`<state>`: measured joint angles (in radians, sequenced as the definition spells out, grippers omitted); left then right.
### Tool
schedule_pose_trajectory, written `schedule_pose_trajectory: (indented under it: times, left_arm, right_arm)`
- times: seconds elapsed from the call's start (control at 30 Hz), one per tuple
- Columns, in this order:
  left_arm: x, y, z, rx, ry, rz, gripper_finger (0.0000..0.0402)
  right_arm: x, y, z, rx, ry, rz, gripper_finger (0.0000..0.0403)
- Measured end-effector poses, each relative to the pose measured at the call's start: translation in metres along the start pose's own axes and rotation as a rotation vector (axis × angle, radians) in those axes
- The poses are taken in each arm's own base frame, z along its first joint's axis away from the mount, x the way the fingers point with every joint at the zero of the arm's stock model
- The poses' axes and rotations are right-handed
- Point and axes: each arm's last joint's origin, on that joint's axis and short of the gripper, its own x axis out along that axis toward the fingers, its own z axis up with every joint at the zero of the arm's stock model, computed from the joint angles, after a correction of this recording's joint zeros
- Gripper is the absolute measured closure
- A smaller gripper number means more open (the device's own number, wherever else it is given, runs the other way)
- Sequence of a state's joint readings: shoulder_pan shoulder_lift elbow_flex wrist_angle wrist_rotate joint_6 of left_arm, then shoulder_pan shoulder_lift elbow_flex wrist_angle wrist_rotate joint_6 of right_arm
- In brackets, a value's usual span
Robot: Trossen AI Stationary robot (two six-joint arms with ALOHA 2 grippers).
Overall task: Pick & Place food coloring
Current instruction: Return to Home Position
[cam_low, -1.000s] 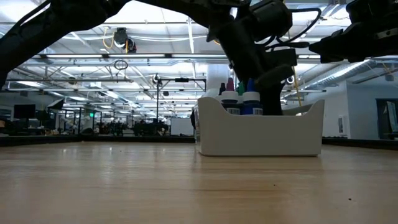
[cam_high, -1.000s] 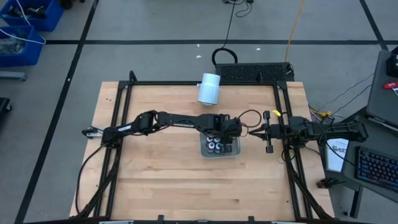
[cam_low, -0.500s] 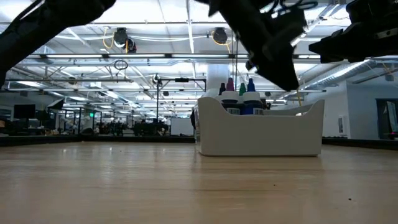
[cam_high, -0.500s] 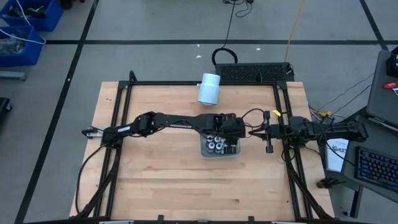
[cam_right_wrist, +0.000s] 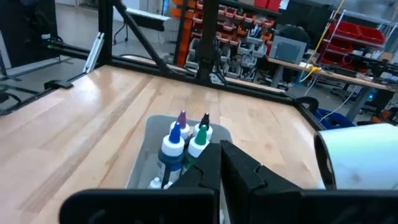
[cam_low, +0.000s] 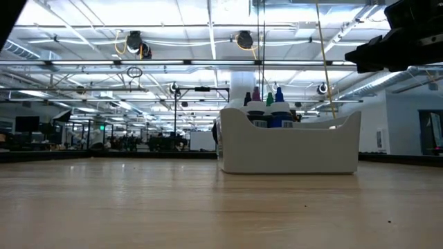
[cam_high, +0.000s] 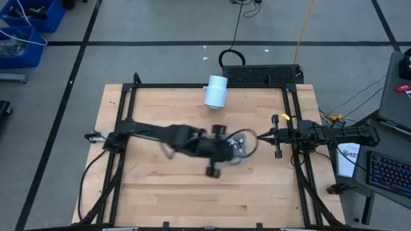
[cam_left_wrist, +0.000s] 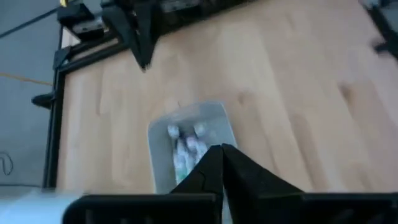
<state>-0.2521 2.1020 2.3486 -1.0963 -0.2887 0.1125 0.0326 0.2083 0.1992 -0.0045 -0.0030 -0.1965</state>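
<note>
- Where are the food coloring bottles (cam_right_wrist: 183,140)?
- They are standing upright, bunched together inside the grey tray (cam_low: 291,149). The tray sits on the worktop (cam_high: 160,186), a little right of its middle. Blue, green, violet and dark caps show above the rim.
- And the left arm (cam_high: 154,133)?
- It reaches from the left side across the worktop toward the tray. The left fingers (cam_left_wrist: 211,171) are pressed together to a point and hold nothing. They hover above the tray, clear of the bottles.
- What about the right arm (cam_high: 308,133)?
- It is at the right edge of the worktop, pointing left at the tray. The right fingers (cam_right_wrist: 239,168) are together as well, empty, near the tray but not touching it.
- Anything else on there?
- A white cylinder (cam_high: 216,91) lies on its side at the far edge, well apart from the tray.
</note>
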Motion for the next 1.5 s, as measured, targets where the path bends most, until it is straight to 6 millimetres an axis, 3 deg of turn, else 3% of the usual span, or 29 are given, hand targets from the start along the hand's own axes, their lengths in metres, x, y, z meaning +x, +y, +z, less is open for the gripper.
schedule_pose_trajectory:
  times: [0.1,0.2,0.33,0.43,0.73,0.87,1.0,1.27,1.4,1.5]
  left_arm:
    - [-0.042,-0.005,-0.005,0.012,0.01,0.008,0.0392]
    - [-0.071,-0.002,-0.013,-0.015,0.003,0.103,0.0394]
    - [-0.092,-0.003,-0.033,-0.032,-0.041,0.128,0.0396]
    - [-0.1,-0.009,-0.064,-0.018,-0.065,0.177,0.0398]
    - [-0.111,-0.017,-0.2,-0.152,-0.489,0.175,0.0397]
    - [-0.108,-0.02,-0.247,-0.196,-0.717,0.083,0.0398]
    - [-0.096,-0.027,-0.289,-0.166,-0.806,0.066,0.0397]
    - [-0.076,-0.025,-0.337,-0.142,-0.844,0.101,0.0399]
    - [-0.07,-0.014,-0.356,-0.213,-0.845,0.242,0.0397]
    - [-0.068,-0.009,-0.366,-0.218,-0.889,0.233,0.0399]
  right_arm:
    - [-0.001,0.001,0.001,0.006,-0.016,0.027,0.0403]
    - [-0.002,0.002,0.002,0.002,-0.037,0.074,0.0403]
    - [-0.006,0.001,0.005,0.022,-0.071,0.067,0.0403]
    - [-0.01,0.001,0.007,0.032,-0.109,0.07,0.0403]
    - [-0.017,0.002,0.003,0.081,-0.187,0.073,0.0403]
    - [-0.01,0.003,-0.009,0.075,-0.227,-0.002,0.0403]
    - [-0.013,0.001,0.0,0.082,-0.354,-0.022,0.0403]
    - [-0.01,0.002,-0.009,0.154,-0.261,0.042,0.0403]
    - [-0.01,0.001,-0.008,0.168,-0.271,0.039,0.0403]
    - [-0.01,0.001,-0.008,0.168,-0.269,0.039,0.0403]
